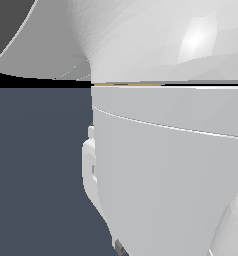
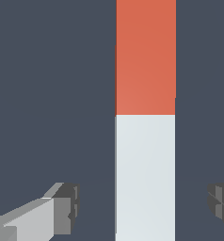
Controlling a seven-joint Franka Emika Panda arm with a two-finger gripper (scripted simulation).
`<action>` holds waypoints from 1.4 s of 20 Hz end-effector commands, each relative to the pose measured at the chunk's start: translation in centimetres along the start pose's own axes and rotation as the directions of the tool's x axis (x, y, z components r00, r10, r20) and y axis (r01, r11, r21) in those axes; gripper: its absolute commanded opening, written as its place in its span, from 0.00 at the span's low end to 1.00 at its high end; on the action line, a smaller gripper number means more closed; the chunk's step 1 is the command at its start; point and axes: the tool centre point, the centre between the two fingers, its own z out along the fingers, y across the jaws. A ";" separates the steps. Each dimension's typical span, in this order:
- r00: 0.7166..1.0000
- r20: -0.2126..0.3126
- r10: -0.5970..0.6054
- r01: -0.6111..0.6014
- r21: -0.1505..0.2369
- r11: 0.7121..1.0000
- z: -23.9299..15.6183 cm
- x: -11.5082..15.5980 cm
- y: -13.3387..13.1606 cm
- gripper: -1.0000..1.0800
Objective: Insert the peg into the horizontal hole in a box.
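Wrist view: the peg [image 2: 145, 117] lies flat on the dark slate surface [image 2: 48, 94], its orange-red length joined to a pale grey-white end. The gripper [image 2: 142, 207] is spread wide, one grey finger [image 2: 62, 207] on each side of the pale end, neither touching it. Exterior view: the white arm body [image 1: 166, 165] fills the frame; a thin tan strip [image 1: 126, 85] shows behind it, too little to identify.

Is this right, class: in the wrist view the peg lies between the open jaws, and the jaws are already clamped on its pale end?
Not quite. The wrist view shows the peg between the open jaws, but gaps remain on both sides of its pale end: nothing is clamped.
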 end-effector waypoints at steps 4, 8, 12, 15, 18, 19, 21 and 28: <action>1.000 0.000 0.003 -0.003 0.001 1.000 2.2 -0.1 -0.1 0.96; 1.000 0.000 0.003 -0.003 0.001 1.000 2.4 0.0 0.0 0.96; 1.000 0.000 0.003 -0.003 0.001 1.000 2.4 0.0 0.0 0.00; 1.000 0.000 0.003 -0.003 0.001 1.000 2.4 0.0 0.0 0.00; 1.000 0.000 0.003 -0.003 0.001 1.000 2.4 0.0 0.0 0.00; 1.000 0.001 0.003 -0.003 0.001 1.000 2.4 -0.1 0.0 0.00; 1.000 0.001 -0.003 0.003 0.001 1.000 2.3 0.1 0.0 0.00; 0.993 0.001 -0.122 0.122 0.001 0.993 0.6 3.3 -0.9 0.00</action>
